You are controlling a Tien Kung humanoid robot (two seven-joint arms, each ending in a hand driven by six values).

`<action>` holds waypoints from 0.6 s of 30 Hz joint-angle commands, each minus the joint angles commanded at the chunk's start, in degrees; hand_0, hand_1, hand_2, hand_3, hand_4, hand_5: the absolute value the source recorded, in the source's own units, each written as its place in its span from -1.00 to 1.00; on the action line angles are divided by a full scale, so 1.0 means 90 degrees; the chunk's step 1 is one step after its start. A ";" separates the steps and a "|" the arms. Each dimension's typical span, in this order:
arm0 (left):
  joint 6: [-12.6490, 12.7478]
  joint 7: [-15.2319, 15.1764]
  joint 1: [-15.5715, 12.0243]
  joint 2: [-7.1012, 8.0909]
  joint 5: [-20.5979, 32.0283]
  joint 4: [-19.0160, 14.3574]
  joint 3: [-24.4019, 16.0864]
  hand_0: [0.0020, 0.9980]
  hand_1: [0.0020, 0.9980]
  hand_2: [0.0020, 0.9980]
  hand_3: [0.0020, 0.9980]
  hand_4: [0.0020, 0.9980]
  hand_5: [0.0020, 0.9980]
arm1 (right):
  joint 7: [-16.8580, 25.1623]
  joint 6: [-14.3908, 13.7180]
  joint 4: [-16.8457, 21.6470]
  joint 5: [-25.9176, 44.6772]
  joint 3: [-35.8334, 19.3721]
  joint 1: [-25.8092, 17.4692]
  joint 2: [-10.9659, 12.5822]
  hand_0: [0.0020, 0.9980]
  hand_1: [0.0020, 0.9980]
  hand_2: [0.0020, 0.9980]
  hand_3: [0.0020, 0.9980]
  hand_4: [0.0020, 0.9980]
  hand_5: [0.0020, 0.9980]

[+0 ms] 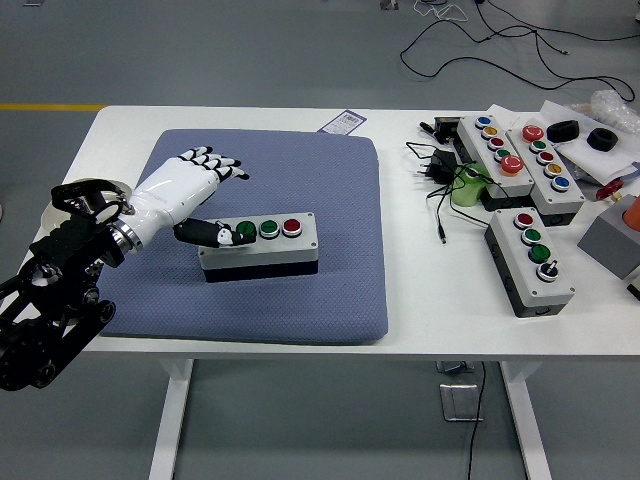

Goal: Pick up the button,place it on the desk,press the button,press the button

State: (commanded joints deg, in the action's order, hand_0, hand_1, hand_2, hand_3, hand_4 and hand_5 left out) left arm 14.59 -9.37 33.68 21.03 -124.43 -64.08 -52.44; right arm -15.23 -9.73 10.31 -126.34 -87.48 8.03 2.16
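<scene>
A grey button box (272, 247) with a black base lies flat on the blue mat (300, 150). It carries two green buttons and a red one (291, 227) in a row. My left hand (203, 196) is over the box's left end with its white fingers (212, 161) spread and raised off the box. Only the black thumb (214, 234) reaches onto the top at the left end, by the left-most buttons. The hand holds nothing. My right hand is out of view.
At the right of the white table (420, 300) are three more button boxes (530, 260), (497, 152), (546, 164). There is also a black adapter with cables (440, 166), a green item (466, 187) and a grey block (610, 242). The mat's near edge runs close to the table's front edge.
</scene>
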 joint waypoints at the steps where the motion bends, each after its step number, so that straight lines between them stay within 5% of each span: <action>1: 0.0044 0.0042 -0.0029 -0.0001 0.0050 -0.0110 -0.0045 0.88 0.82 0.90 0.65 1.00 0.64 | -0.0001 0.0000 0.0000 0.0001 -0.0002 0.0000 -0.0001 0.34 0.29 0.38 0.27 -0.37 -0.62; 2: 0.0148 0.0122 -0.0063 -0.0001 0.0102 -0.0278 -0.0093 0.51 0.59 0.64 0.60 0.85 0.90 | -0.0002 0.0001 0.0000 -0.0007 -0.0008 0.0002 -0.0001 0.34 0.29 0.38 0.27 -0.37 -0.62; 7: 0.0465 0.0529 -0.0191 -0.0020 0.0525 -0.0938 -0.0248 0.51 0.59 0.64 0.60 0.85 0.90 | -0.0006 0.0006 0.0000 -0.0023 -0.0023 -0.0003 0.0000 0.34 0.29 0.38 0.27 -0.37 -0.62; 8: 0.0474 0.0663 -0.0220 -0.0025 0.0656 -0.1089 -0.0278 -0.68 -0.59 -0.50 0.45 0.61 1.00 | -0.0006 0.0007 0.0000 -0.0020 -0.0019 -0.0004 0.0001 0.35 0.29 0.38 0.27 -0.37 -0.61; 13: 0.0241 0.1217 -0.0293 0.0010 0.1273 -0.1634 -0.0247 -0.68 -0.59 -0.50 0.45 0.61 1.00 | -0.0009 0.0011 0.0000 -0.0010 -0.0010 -0.0010 0.0005 0.35 0.29 0.38 0.27 -0.37 -0.61; 14: 0.0175 0.1313 -0.0300 0.0017 0.1346 -0.1712 -0.0226 -1.00 -1.00 -0.86 0.28 0.49 1.00 | -0.0008 0.0011 0.0000 -0.0008 -0.0009 -0.0011 0.0005 0.35 0.29 0.39 0.27 -0.37 -0.62; 18: -0.0065 0.1676 -0.0302 0.0022 0.1490 -0.1930 -0.0121 -1.00 -1.00 -0.86 0.28 0.49 1.00 | -0.0007 0.0011 0.0000 -0.0019 -0.0013 -0.0020 0.0006 0.35 0.29 0.39 0.27 -0.37 -0.62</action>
State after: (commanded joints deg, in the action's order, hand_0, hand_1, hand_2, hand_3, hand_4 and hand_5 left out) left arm 14.01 5.71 30.96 21.23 -111.03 -81.45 -53.52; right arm -15.29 -9.63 10.31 -126.52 -87.60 7.86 2.21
